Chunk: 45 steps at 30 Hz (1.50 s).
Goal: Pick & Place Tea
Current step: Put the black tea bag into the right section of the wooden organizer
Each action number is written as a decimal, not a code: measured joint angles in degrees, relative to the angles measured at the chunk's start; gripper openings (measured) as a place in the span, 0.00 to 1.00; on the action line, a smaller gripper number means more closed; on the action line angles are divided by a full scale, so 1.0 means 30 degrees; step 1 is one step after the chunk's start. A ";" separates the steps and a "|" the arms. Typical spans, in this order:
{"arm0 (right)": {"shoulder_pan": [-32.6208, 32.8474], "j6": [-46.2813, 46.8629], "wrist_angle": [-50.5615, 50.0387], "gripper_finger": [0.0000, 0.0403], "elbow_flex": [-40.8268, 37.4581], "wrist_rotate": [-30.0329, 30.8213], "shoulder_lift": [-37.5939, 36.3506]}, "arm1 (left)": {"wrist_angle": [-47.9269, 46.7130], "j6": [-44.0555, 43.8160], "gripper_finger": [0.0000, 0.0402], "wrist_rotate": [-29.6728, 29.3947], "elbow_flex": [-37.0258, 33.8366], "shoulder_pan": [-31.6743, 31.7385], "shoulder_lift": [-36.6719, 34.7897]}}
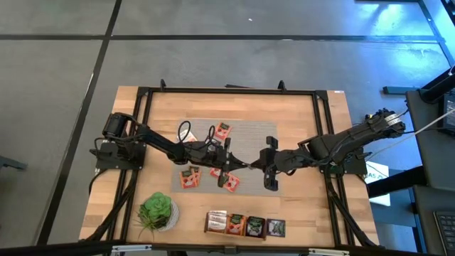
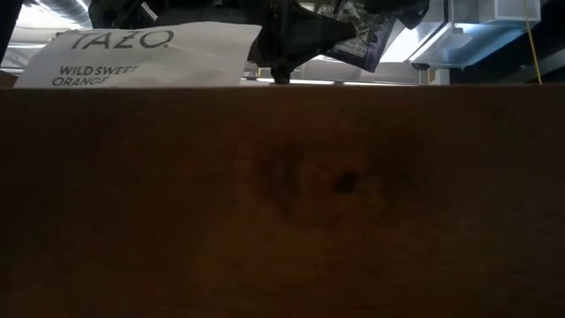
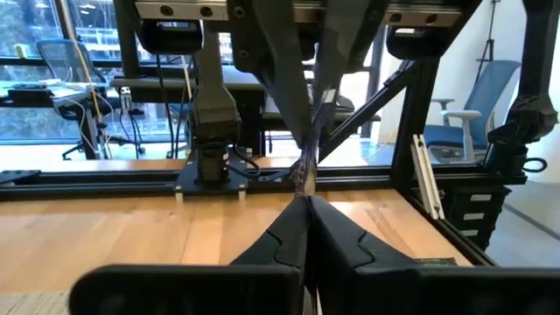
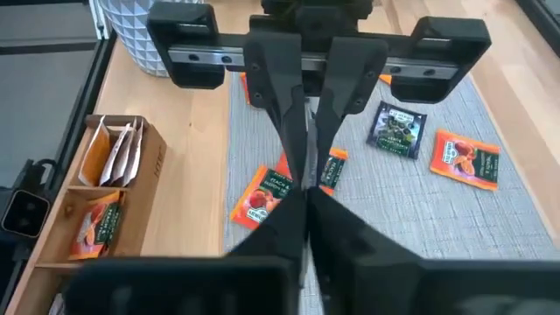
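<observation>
Over the grey mat (image 1: 249, 139) my two grippers meet tip to tip. The left gripper (image 1: 238, 162) reaches in from the left and the right gripper (image 1: 257, 165) from the right. Both are shut on one dark tea sachet (image 3: 306, 166), which shows its printed face in the low view. More sachets lie flat on the mat: orange ones (image 1: 222, 130) (image 1: 189, 179) (image 1: 229, 181) and a dark one (image 4: 398, 129). Several sachets stand in the wooden box (image 1: 245, 225) at the near edge. My left gripper (image 3: 306, 203) pinches one edge of the sachet (image 3: 306, 188) between its two fingers, coming in level from the table's left. The sachet stands on edge, lifted clear of the mat. My right gripper (image 4: 306, 191) pinches the sachet's opposite edge (image 3: 308, 140) between its two fingers, coming in slanting down from the table's right. In its own wrist view the fingers hide the sachet almost wholly.
A green potted plant (image 1: 156, 211) stands at the near left, beside the box. The box wall (image 2: 282, 203) fills the low view, with a white sachet (image 2: 141, 57) sticking up above it. A black frame (image 1: 227, 91) runs round the table. There is bare wood to the right of the mat.
</observation>
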 joint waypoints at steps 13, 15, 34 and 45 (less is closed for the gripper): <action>0.0363 0.2339 -0.0462 0.01 0.0022 0.0006 -0.0314 | -0.1509 -0.0543 0.24 0.2187 0.0007 0.0149 -0.0569; 0.0780 0.3034 -0.1069 0.01 0.0015 0.0014 -0.0405 | -0.3457 -0.0439 0.28 0.2210 0.0007 0.0246 -0.1514; 0.5735 1.0048 0.2877 0.00 0.0015 -0.4669 0.4863 | -1.0656 -0.2521 0.33 0.0070 0.0022 0.0036 -0.5603; 0.5901 1.0517 0.4731 0.01 0.0015 -0.5500 0.7466 | -1.1716 -0.2716 0.33 -0.0554 0.0020 0.0041 -0.5603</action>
